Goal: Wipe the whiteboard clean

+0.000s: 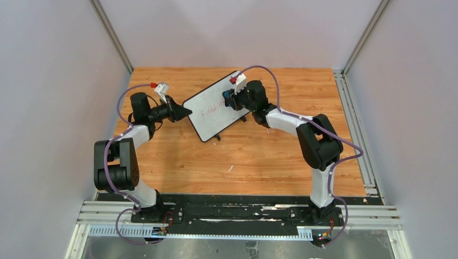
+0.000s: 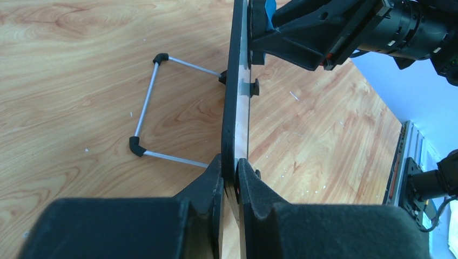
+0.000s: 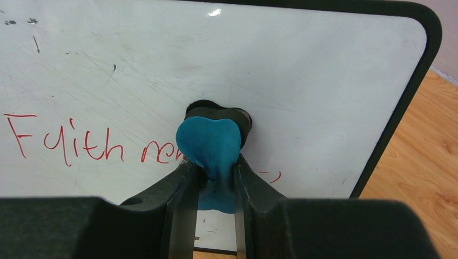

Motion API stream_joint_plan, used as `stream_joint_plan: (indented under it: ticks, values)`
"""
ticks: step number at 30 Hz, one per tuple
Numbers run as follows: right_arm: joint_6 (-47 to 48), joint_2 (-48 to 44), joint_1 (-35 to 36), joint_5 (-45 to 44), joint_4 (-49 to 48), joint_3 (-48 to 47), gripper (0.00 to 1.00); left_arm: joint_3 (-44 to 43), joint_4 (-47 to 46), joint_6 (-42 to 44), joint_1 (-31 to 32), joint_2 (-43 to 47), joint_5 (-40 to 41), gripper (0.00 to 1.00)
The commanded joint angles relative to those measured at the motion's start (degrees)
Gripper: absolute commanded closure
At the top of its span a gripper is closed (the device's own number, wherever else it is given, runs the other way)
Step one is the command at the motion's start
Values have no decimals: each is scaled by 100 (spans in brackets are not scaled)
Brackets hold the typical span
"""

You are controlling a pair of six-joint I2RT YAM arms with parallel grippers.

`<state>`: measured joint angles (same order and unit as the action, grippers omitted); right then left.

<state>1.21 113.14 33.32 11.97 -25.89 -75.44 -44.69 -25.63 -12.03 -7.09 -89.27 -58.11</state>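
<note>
the whiteboard [image 1: 216,108] is found at the centre of the top view, propped at a tilt on the bench [image 1: 243,162] by a wire stand [image 2: 145,105] at its back. the edge towards the left of that view is clamped by the left pincer [image 2: 231,174], whose fingers are closed on either side of the frame. this hold is judged to be there so that the light board is not pushed back or spun when it is rubbed.

the right pincer [image 3: 213,168] is closed on a blue eraser [image 3: 208,141]. the eraser is gripped by its lower part so that the pad is left free, and the pad is pressed to the board's face in the lower middle of the right wrist view. red writing [image 3: 81,147] is seen in the lower left of that view, with a few strokes just right of the pad. the wiping is therefore judged to be far from done. a sweep towards the left of that view would be called for next. a slip of the clamp could let the board tip on its stand.
</note>
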Motion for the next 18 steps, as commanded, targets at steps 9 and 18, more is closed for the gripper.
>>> stream_joint_plan:
  ticks: [9, 18]
  values:
    - [189, 226, -850, 104, 459, -5, 99, -86, 240, 624, 23, -19, 217, 100]
    - [-95, 204, -897, 381, 309, 96, 99, -108, 242, 606, 19, -59, 203, 100]
